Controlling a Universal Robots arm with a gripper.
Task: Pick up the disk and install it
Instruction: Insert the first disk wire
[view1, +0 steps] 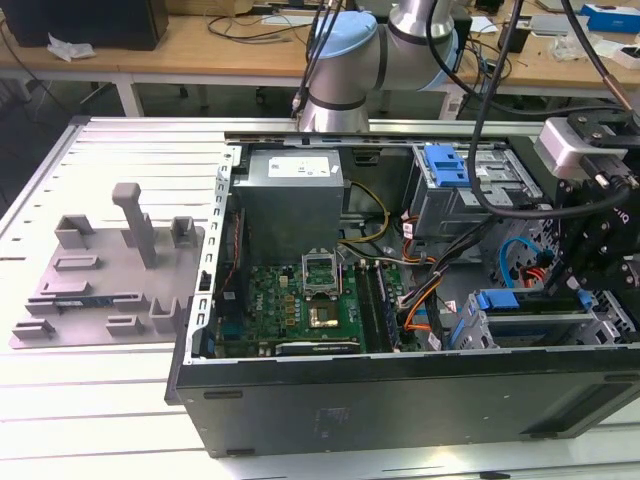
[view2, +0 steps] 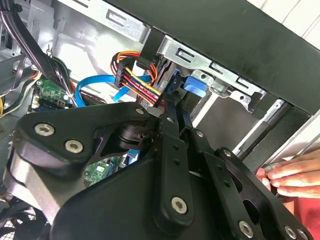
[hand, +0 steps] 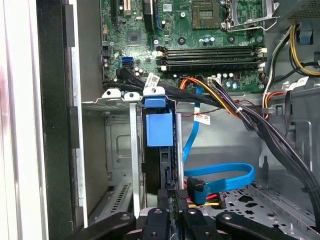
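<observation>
The gripper (view2: 176, 111), narrow on the edge of the disk (hand: 159, 126), holds it in the drive cage (hand: 93, 107), between a free bay (hand: 118, 150) and a blue cable (hand: 225, 175).

**Slotted metal bench in a cluttered workshop**

A pale grey metal worktable with long parallel slots (view1: 120, 140) fills the near ground and reflects an even, soft light. On it, toward the exterior view's left, lies a flat grey plastic fixture plate with raised blocks and one upright post (view1: 100, 290). Along the far side runs a light wooden bench on white legs (view1: 230, 50), with dark floor (view1: 220, 100) in shadow beneath. The bench carries a black box (view1: 90, 22) at the far left, crumpled white paper (view1: 68, 47), loose dark cables (view1: 250, 25), and a small blue box (view1: 610, 17) at the far right.
</observation>
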